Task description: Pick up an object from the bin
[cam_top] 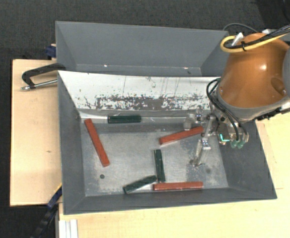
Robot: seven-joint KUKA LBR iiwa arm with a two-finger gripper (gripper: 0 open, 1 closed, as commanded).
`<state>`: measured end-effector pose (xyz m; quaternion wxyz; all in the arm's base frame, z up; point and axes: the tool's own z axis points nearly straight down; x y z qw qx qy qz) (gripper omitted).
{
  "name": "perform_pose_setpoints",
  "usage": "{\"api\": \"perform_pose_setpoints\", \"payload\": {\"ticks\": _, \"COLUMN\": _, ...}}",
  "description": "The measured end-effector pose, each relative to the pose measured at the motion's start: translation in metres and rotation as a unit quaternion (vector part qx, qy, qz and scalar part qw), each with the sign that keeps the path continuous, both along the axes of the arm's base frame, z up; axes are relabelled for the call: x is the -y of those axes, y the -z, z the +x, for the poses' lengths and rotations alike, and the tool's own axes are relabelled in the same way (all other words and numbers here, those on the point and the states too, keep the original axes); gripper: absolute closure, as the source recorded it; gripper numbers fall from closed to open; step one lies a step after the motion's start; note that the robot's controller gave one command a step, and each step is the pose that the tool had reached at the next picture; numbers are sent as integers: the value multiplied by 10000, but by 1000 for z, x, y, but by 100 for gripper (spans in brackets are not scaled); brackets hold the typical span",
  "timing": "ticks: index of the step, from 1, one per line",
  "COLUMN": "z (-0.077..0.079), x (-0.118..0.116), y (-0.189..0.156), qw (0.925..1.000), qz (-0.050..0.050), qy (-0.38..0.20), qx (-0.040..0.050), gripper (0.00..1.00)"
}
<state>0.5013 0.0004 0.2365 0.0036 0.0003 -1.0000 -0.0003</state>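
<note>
Six slim sticks, three red and three green, lie loose in the bin [68,133]. The tilted red stick [181,136] at right centre lies just beside the gripper [199,159]. Judged light, stiff, smooth; best taken across its middle. Gripper state: cannot tell

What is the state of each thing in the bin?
Gripper: low, at right side of bin
Left red stick: lying alone
Back green stick: lying along back wall
Middle red stick: lying beside the gripper
Middle green stick: lying, near front sticks
Front green stick: lying by front wall
Front red stick: lying by front wall
</note>
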Motion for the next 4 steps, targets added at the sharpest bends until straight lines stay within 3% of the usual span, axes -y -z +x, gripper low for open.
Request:
{"api": "perform_pose_setpoints", "payload": {"ticks": 1, "z": 2, "x": 0, "y": -4, "qw": 10000, "qz": 0, "qy": 0, "qx": 45, "gripper": 0}}
{"api": "perform_pose_setpoints", "payload": {"ticks": 2, "z": 37, "x": -14, "y": 47, "qw": 10000, "qz": 1, "qy": -35, "qx": 82, "gripper": 0}}
{"api": "perform_pose_setpoints", "payload": {"ticks": 3, "z": 59, "x": 24, "y": 104, "qw": 9999, "qz": 14, "qy": -93, "qx": 61, "gripper": 0}}
{"api": "perform_pose_setpoints", "payload": {"ticks": 4, "z": 69, "x": 43, "y": 132, "qw": 10000, "qz": -33, "qy": 74, "qx": 41, "gripper": 0}}
